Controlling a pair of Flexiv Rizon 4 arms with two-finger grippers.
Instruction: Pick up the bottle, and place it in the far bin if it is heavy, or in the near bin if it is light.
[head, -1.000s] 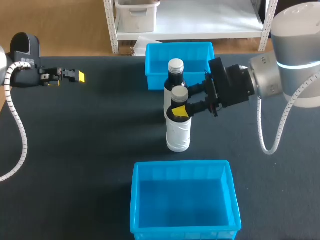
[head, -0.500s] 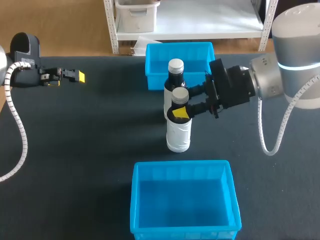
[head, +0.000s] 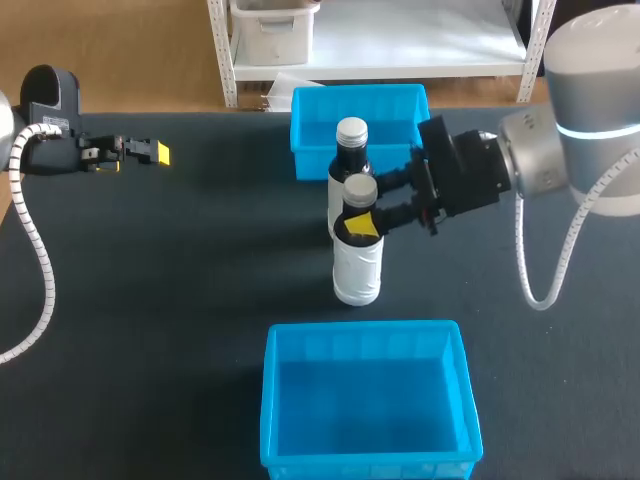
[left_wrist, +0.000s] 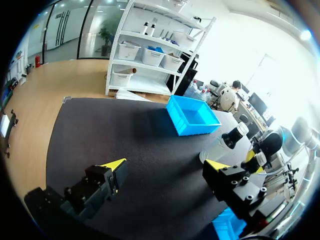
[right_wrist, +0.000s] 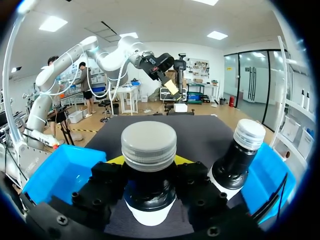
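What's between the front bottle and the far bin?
A second bottle stands there, just behind the front bottle and before the far bin. The head view shows it best.

At three o'clock in the head view, the right arm (head: 590, 100) was a stout pale-grey cylinder ringed by a glowing light-blue band, with a white coiled cable (head: 528, 262) under it. The right gripper (head: 365, 205) was black and blocky, yellow-tipped, and studded with cross-head screws (right_wrist: 75, 195). At nine o'clock, the left arm (head: 45, 95) showed a rounded black housing and its own white coiled hose (head: 35, 250). The left gripper (head: 150, 152) was black with yellow tips.
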